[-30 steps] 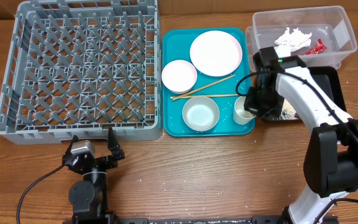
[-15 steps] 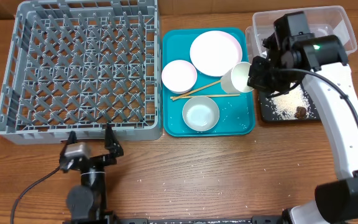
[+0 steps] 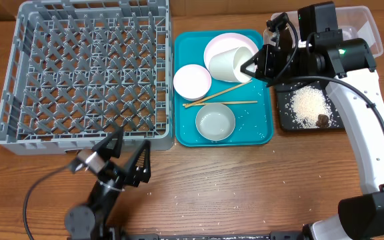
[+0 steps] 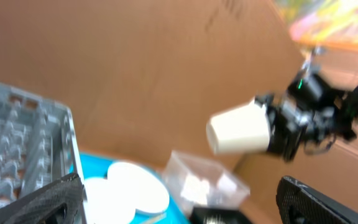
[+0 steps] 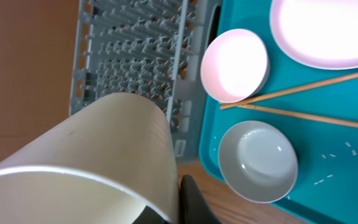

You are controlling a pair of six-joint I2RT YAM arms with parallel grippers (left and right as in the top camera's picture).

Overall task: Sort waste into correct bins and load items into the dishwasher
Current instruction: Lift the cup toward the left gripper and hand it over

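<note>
Right gripper (image 3: 254,67) is clamped on the small white paper-like cup (image 3: 232,63). The cup is off the counter (image 3: 245,193), tipped on its side with its mouth towards 3 o'clock. It hangs over the round white-pink plate (image 3: 220,41) at the 12 o'clock end of the teal plastic tray (image 3: 264,131).

Below it, both bowls sit in that tray, the white-pink one (image 3: 192,81) at 9 o'clock and the pale grey one (image 3: 215,122) at 6 o'clock. The thin wooden chopsticks (image 3: 222,94) lie between them.

At 3 o'clock of the tray, the shallow black rectangular tray (image 3: 282,120) holds a pile of loose white rice (image 3: 309,103) and a small brown food lump (image 3: 321,121). The clear plastic tub (image 3: 371,30) is at its 12 o'clock.

Left gripper (image 3: 131,157) is spread wide and holds nothing, high over the counter at 6 o'clock of the large grey lattice dish rack (image 3: 85,138), whose pegs stand bare.
</note>
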